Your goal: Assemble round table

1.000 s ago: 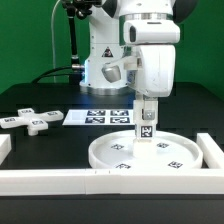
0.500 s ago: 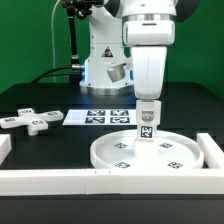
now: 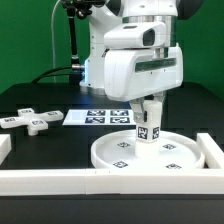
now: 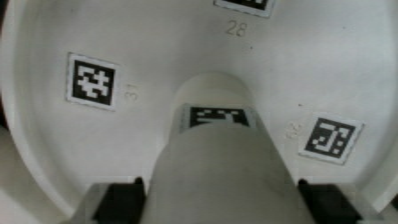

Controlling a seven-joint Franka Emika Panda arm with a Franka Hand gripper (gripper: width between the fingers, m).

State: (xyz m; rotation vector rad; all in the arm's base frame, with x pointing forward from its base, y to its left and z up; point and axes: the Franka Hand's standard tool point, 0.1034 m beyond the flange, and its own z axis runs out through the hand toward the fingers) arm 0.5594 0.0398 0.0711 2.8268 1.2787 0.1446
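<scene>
The large white plastic disc with a raised rim (image 3: 103, 153) lies flat on the black counter (image 3: 40, 150), and small black-and-white tags dot its face. The short thick white cylinder post (image 3: 146, 132) stands upright on the disc's face, clasped on two sides by the jaws, with a tag on its side. The white cross-shaped plastic piece (image 3: 30, 121) lies flat on the counter, well apart towards the exterior view's left.

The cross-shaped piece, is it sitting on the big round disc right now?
No, the cross-shaped piece lies on the black table at the exterior view's left, well apart from the disc.
</scene>
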